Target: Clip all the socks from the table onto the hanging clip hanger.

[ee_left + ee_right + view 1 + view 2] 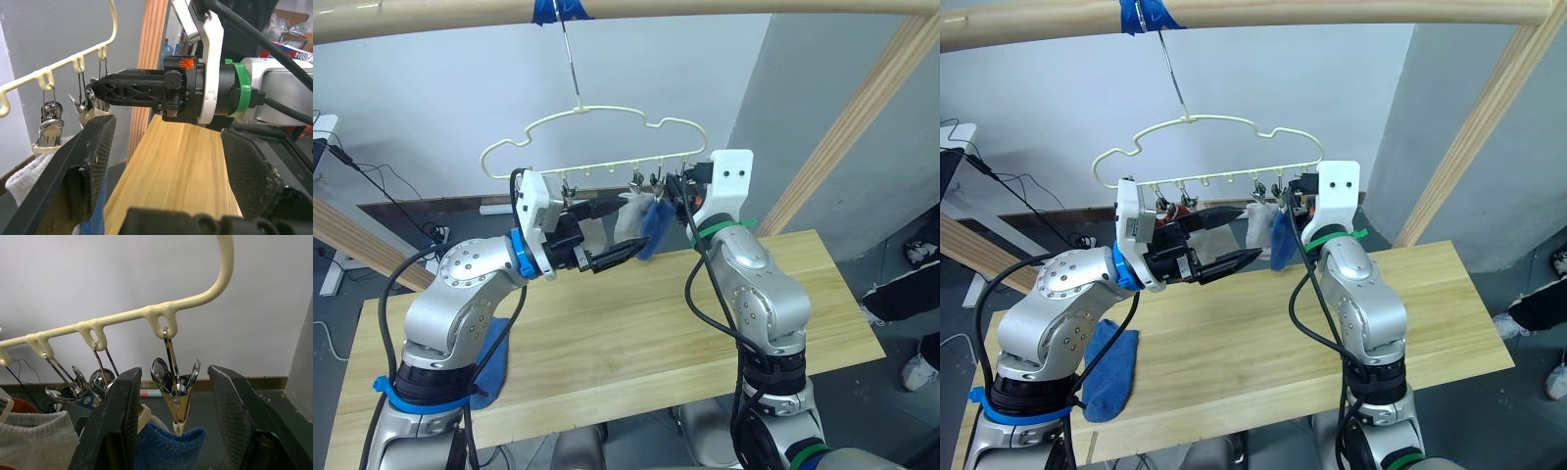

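Head views: the clip hanger (pixel 597 137) hangs at upper centre, a blue sock (pixel 653 227) dangling lengthwise from an end clip beside a grey sock (pixel 1255 225); another blue sock (pixel 1108 372) lies on the table (pixel 1263 333), lower left. Left wrist: left gripper (pixel 161 161) spread, holding nothing. Right wrist: right gripper (pixel 171 396) open astride the clip (pixel 176 382), seemingly not pressing it.

Socks (pixel 1270 235) hang from the clip hanger (pixel 1205 147) above the table (pixel 1430 304).
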Motion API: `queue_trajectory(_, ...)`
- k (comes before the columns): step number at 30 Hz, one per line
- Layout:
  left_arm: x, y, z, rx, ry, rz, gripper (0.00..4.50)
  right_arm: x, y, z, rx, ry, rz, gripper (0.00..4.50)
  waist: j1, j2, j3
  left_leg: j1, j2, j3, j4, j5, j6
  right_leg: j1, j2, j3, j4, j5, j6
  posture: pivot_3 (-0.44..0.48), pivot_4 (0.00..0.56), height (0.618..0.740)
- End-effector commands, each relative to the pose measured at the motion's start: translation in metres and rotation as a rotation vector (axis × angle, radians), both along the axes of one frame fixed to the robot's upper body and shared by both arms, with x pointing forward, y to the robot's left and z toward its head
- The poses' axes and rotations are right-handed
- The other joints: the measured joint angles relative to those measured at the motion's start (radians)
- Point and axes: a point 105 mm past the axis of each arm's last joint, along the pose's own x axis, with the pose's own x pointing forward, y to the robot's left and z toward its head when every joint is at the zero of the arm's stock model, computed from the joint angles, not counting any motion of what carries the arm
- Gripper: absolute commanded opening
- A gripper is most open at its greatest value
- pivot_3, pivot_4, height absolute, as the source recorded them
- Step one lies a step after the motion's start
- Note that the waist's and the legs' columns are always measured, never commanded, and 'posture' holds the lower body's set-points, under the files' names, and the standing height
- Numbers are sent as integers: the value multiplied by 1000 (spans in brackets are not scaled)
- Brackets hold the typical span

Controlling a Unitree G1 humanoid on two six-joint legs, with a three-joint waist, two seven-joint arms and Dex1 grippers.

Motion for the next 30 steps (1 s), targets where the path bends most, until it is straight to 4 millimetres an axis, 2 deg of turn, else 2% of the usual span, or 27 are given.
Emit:
queue_trajectory(1,-3,-2,6,4,-37,-16,3782,-6,12,18,57,-65,29,2237,0,0,0,0,0,0,0,0,0,0,0,0,0,0,0,-227,238,740)
queue_trajectory(15,-3,-3,4,7,-36,-18,3782,-2,9,17,68,-73,-7,2237,0,0,0,0,0,0,0,0,0,0,0,0,0,0,0,-228,239,740)
queue_trajectory(26,-3,-2,3,10,-39,-18,3782,-3,14,18,81,-73,24,2237,0,0,0,0,0,0,0,0,0,0,0,0,0,0,0,-229,237,740)
queue_trajectory(29,-3,-2,3,11,-38,-17,3782,-4,15,18,82,-74,33,1595,0,0,0,0,0,0,0,0,0,0,0,0,0,0,0,-229,237,740)
queue_trajectory(30,-3,-2,3,11,-38,-17,3782,-4,16,18,83,-73,36,1228,0,0,0,0,0,0,0,0,0,0,0,0,0,0,0,-229,237,740)
